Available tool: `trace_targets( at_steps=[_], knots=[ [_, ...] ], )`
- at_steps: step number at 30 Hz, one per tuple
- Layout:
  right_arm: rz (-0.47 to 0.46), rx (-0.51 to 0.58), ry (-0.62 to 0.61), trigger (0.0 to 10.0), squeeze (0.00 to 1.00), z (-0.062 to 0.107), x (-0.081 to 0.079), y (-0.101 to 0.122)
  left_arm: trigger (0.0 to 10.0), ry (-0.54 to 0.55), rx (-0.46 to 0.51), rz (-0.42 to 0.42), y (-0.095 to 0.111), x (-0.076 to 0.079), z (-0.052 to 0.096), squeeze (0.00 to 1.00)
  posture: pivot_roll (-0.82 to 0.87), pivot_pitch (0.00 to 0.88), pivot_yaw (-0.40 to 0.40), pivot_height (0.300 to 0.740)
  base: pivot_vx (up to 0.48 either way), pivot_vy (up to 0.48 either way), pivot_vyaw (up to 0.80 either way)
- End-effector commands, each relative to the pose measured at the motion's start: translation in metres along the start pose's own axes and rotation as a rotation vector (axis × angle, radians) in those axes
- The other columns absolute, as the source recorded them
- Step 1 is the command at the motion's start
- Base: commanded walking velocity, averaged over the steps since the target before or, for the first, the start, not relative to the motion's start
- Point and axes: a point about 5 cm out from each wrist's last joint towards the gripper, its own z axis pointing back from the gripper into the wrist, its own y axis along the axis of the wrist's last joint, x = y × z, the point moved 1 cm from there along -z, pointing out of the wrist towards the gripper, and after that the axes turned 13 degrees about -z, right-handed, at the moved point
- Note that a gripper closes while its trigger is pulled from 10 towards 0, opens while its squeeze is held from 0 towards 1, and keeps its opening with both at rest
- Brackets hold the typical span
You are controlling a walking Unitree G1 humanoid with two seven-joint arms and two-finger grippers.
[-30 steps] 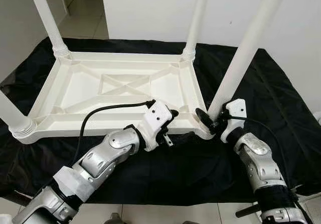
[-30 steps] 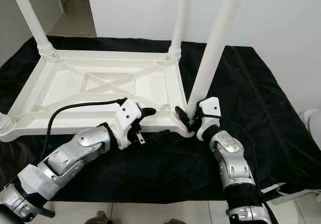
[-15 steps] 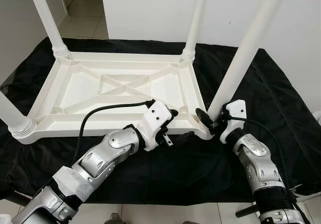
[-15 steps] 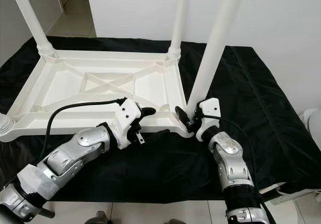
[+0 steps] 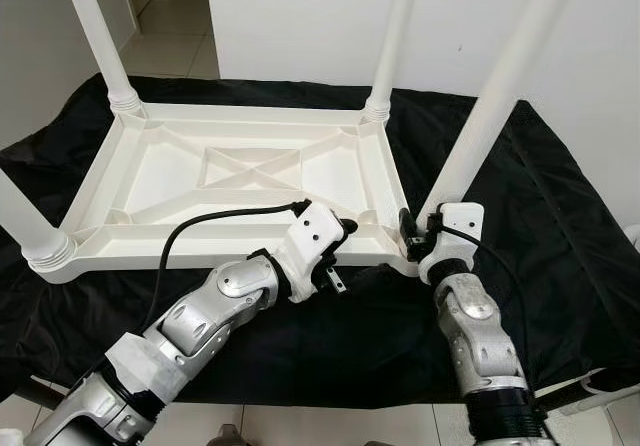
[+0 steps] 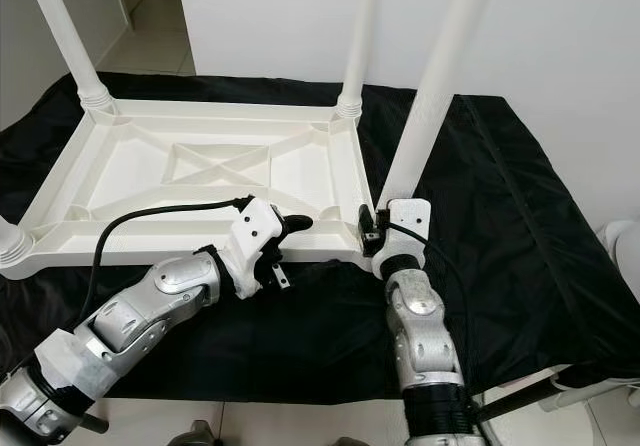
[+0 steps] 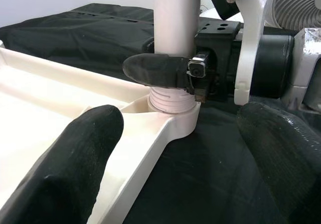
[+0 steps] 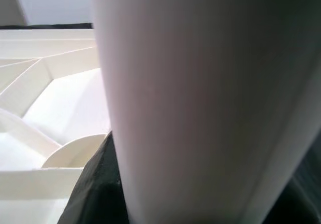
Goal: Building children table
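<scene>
A white plastic table top lies upside down on a black cloth. The near right leg stands slightly tilted in its corner socket. My right gripper is shut on the base of this leg, and one of its fingers wraps across the leg's front. My left gripper is open at the table top's near rim, just left of that corner. Its fingers stand wide apart, one over the inside of the top and one over the cloth.
Three other white legs stand in their corners: far left, far right, near left. The black cloth covers the low platform to its front edge. A white wall stands behind, and a fan to the right.
My right arm has swung in towards the leg and its gripper has turned about the leg's base, which it already held. The left gripper has stayed at the near rim.
</scene>
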Motion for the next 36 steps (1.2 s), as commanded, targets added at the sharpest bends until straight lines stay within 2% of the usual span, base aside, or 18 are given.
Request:
trace_targets(
  at_steps=[1, 2, 7, 14, 15, 23, 26, 27, 28, 29, 33, 36],
  knots=[
    [-0.003, -0.067, -0.089, 10.0, 0.0, 0.006, 0.008, -0.015, 10.0, -0.249, 0.049, 0.004, 0.002, 0.018, 0.002, 0.0, 0.03, 0.002, -0.053, 0.74, 0.0, 0.0, 0.0],
    [-0.044, -0.064, -0.168, 10.0, 0.0, 0.008, -0.005, -0.018, 10.0, -0.251, 0.05, 0.003, 0.002, 0.019, 0.001, 0.0, 0.03, 0.0, -0.058, 0.74, 0.0, 0.0, 0.0],
    [-0.087, -0.051, -0.151, 10.0, 0.0, 0.008, -0.019, -0.015, 10.0, -0.251, 0.054, 0.006, 0.002, 0.02, -0.001, 0.0, 0.02, 0.0, -0.059, 0.74, 0.0, 0.0, 0.0],
    [-0.067, -0.028, -0.117, 10.0, 0.0, 0.01, -0.015, -0.01, 10.0, -0.26, 0.054, 0.004, 0.001, 0.021, -0.001, 0.0, 0.02, 0.0, -0.062, 0.74, 0.0, 0.0, 0.0],
    [-0.058, -0.022, -0.106, 10.0, 1.0, 0.011, -0.013, -0.009, 10.0, -0.259, 0.054, 0.002, 0.001, 0.021, -0.001, 0.0, 0.02, 0.0, -0.062, 0.74, 0.0, 0.0, 0.0],
    [-0.026, 0.004, -0.049, 10.0, 1.0, 0.018, -0.008, -0.005, 10.0, -0.257, 0.051, -0.001, 0.001, 0.02, 0.001, 0.0, 0.03, 0.0, -0.064, 0.74, 0.0, 0.0, 0.0],
    [0.021, 0.002, -0.01, 10.0, 1.0, 0.023, 0.004, -0.008, 10.0, -0.258, 0.05, -0.002, 0.0, 0.02, 0.001, 0.0, 0.03, 0.0, -0.064, 0.74, 0.0, 0.0, 0.0],
    [0.032, -0.003, 0.013, 10.0, 0.37, 0.025, 0.011, -0.01, 10.0, -0.258, 0.05, -0.003, 0.0, 0.02, 0.001, 0.0, 0.03, 0.0, -0.064, 0.74, 0.0, 0.0, 0.0],
    [0.032, -0.003, 0.013, 10.0, 0.37, 0.025, 0.011, -0.01, 10.0, -0.258, 0.05, -0.003, 0.0, 0.02, 0.001, 0.0, 0.03, 0.0, -0.064, 0.74, 0.0, 0.0, 0.0],
    [0.033, -0.002, 0.036, 10.0, 0.0, 0.027, 0.016, -0.01, 10.0, -0.258, 0.05, -0.004, 0.0, 0.02, 0.001, 0.0, 0.03, 0.0, -0.064, 0.74, 0.0, 0.0, 0.0],
    [0.038, -0.011, 0.09, 10.0, 0.0, 0.027, 0.022, -0.01, 10.0, -0.258, 0.05, -0.005, 0.0, 0.019, 0.0, 0.0, 0.03, 0.0, -0.059, 0.74, 0.0, 0.0, 0.0],
    [0.078, -0.031, 0.244, 10.0, 0.0, 0.022, 0.025, -0.006, 10.0, -0.264, 0.049, -0.011, 0.0, 0.018, 0.0, 0.0, 0.03, 0.0, -0.049, 0.74, 0.0, 0.0, 0.0]
  ],
)
